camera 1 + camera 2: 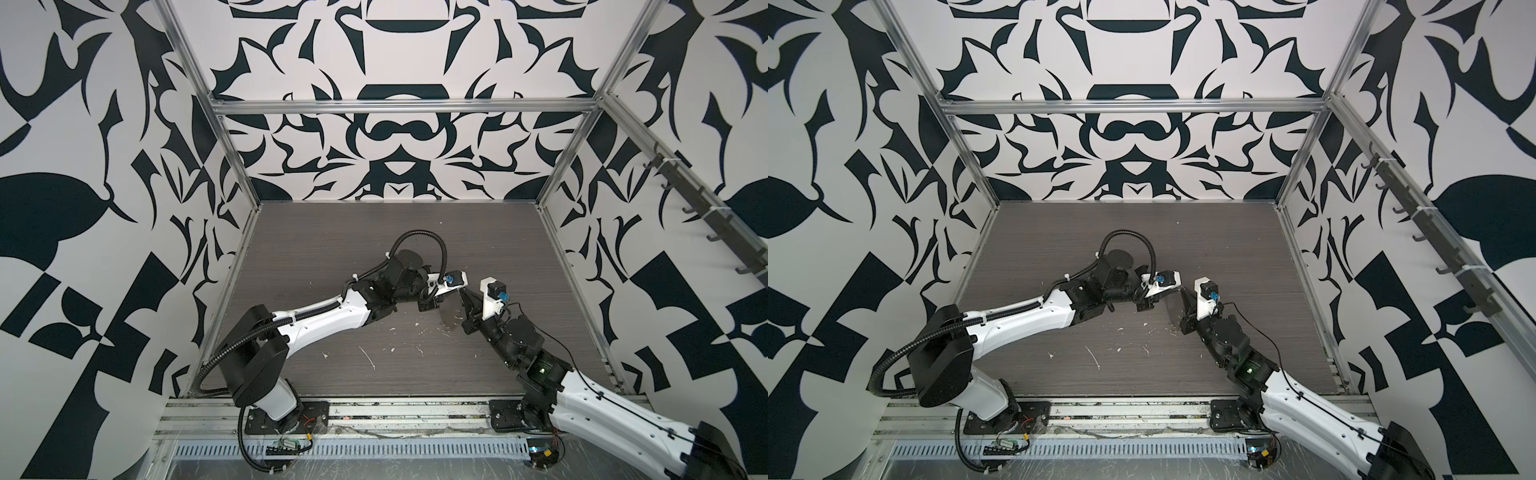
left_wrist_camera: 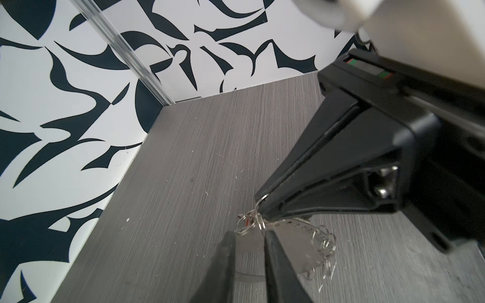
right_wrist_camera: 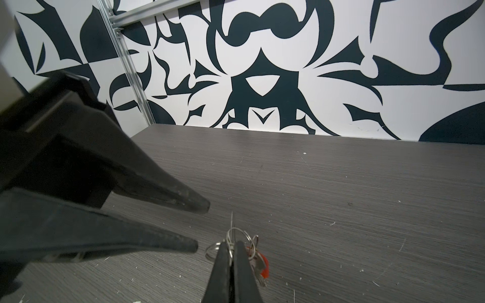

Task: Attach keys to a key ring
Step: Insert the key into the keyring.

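Above the worktop (image 1: 332, 249), the right hand (image 3: 231, 245) pinched the key ring (image 2: 288, 244) at its rim, jaws fully closed; red-tagged keys (image 3: 261, 262) dangled beside. The left hand (image 2: 248, 236) stood partly open just beside, seemingly gripping nothing. Best practice: hold the ring steady, then close slowly on one loop.

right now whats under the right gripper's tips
Silver keys and small rings with a red-orange tag show just below the right gripper, which is shut on a thin wire ring. Its fingers hide the rest.
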Action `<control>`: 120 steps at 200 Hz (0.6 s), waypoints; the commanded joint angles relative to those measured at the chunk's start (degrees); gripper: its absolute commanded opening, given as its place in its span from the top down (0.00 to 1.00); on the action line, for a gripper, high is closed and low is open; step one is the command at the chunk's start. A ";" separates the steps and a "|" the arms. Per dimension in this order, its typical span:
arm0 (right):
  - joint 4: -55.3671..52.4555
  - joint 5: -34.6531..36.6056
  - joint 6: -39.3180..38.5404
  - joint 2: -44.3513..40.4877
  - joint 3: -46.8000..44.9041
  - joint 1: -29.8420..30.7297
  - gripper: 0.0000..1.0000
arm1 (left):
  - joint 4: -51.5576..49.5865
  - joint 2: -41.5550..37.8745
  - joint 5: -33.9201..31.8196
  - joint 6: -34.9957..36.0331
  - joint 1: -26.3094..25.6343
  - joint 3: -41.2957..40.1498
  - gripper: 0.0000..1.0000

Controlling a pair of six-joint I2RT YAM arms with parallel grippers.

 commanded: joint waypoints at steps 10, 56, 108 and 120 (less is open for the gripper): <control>4.87 -0.46 -0.76 -0.28 0.43 -0.21 1.00 | -2.00 1.32 0.05 0.75 -0.19 1.74 0.77; 5.22 -1.36 -0.86 -0.31 0.30 -0.21 1.00 | -2.67 1.94 0.06 0.72 -0.19 2.48 0.77; 5.60 -2.07 -0.95 -0.01 0.34 -0.21 1.00 | -2.81 2.57 0.28 0.49 -0.18 3.11 0.79; 5.62 -2.36 -1.02 0.07 0.34 -0.20 1.00 | -3.03 2.82 0.37 0.46 -0.19 3.41 0.82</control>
